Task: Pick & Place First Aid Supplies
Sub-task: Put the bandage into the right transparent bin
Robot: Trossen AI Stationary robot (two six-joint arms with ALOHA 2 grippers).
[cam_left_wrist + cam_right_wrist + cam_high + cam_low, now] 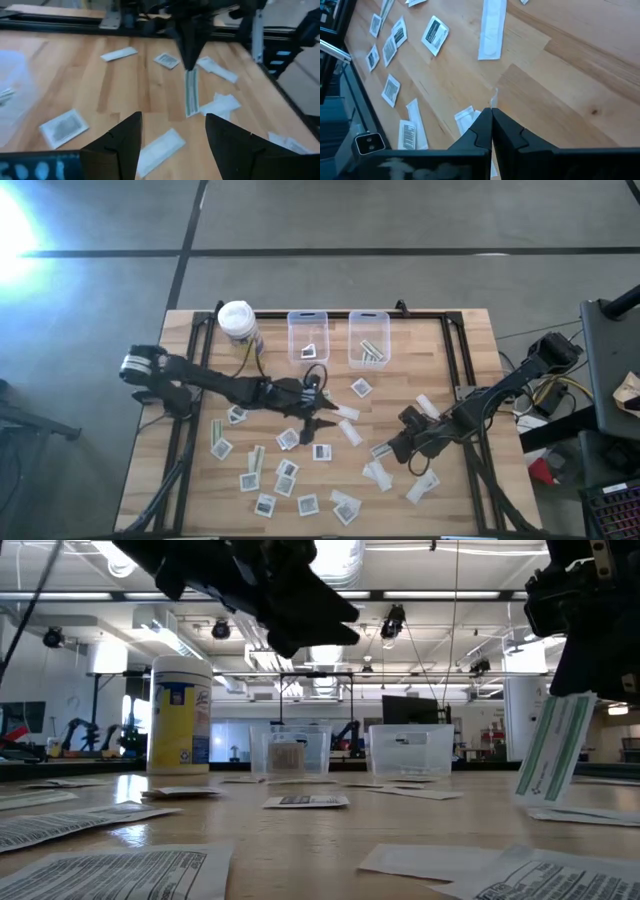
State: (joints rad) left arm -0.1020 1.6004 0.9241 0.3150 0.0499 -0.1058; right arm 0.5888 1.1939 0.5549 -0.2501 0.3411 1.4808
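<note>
Many small flat white packets (287, 475) lie scattered on the wooden table (440, 360); some are square with a dark print, some are narrow strips. My right gripper (395, 448) is at the table's right middle, shut on a greenish-white strip (191, 92) that hangs below it. That strip also shows in the low view (555, 755). My left gripper (172, 135) hovers open over the table's middle, facing the right gripper. Nothing is between its fingers, and a white strip packet (160, 147) lies on the wood beneath them. My right gripper pinches the strip's upper end (191, 71) between its two shut fingers, which slant downward from above. The strip hangs below the fingertips, slightly tilted, with its lower end (528, 795) close over the table. Whether that end touches the wood I cannot tell.
Two clear plastic bins (308, 335) (368, 335) stand at the far middle of the table, each with a few packets inside. A yellow container with a white lid (238, 320) stands far left. Black frame rails (462, 370) run along the table's sides.
</note>
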